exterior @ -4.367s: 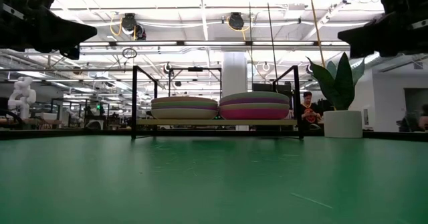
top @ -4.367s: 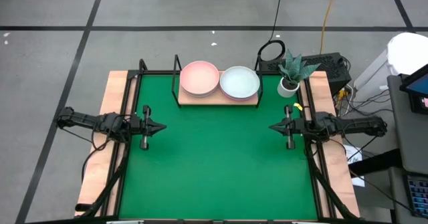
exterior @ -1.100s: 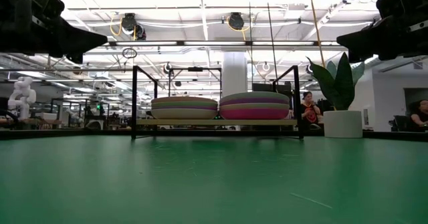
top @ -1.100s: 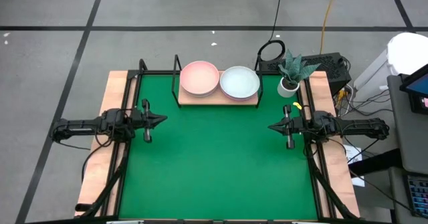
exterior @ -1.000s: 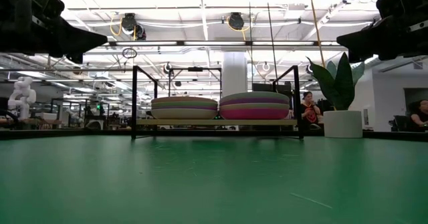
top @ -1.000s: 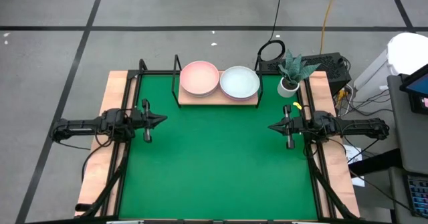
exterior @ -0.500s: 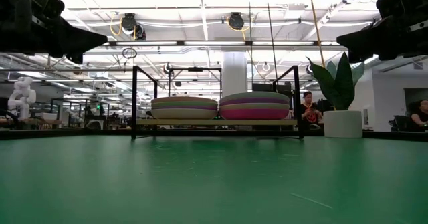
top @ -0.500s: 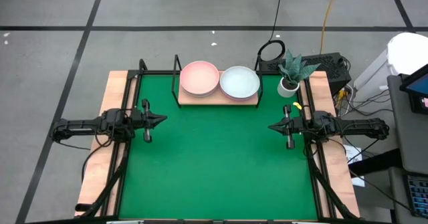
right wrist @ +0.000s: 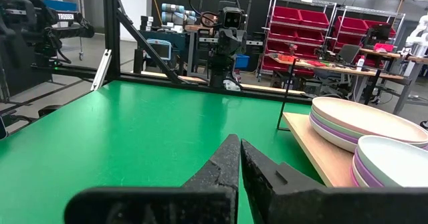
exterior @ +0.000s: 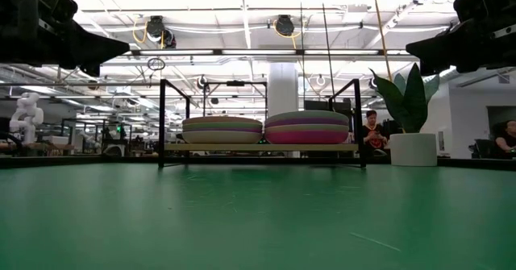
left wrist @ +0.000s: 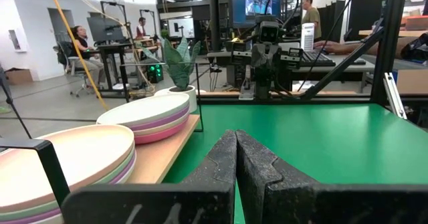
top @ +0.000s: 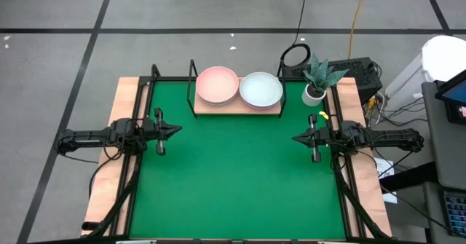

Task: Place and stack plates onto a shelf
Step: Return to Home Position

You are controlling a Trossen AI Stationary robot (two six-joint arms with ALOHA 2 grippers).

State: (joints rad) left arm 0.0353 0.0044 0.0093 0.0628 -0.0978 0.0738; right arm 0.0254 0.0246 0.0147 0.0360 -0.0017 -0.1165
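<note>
Two stacks of plates sit on the wooden shelf (top: 237,108) at the table's far edge. The left stack (top: 217,84) is topped by a salmon pink plate, the right stack (top: 261,89) by a pale mint plate; purple and magenta rims (exterior: 306,133) show in the low view. My left gripper (top: 177,130) hovers shut at the table's left edge, my right gripper (top: 295,138) shut at the right edge, both pointing inward, away from the shelf. Both stacks also show in the left wrist view (left wrist: 144,116) and right wrist view (right wrist: 354,120).
A potted plant (top: 318,79) in a white pot stands at the far right corner beside the shelf. The green mat (top: 237,178) spreads between the two arms. The shelf's black wire frame (exterior: 161,121) rises at its ends. People sit in the room beyond.
</note>
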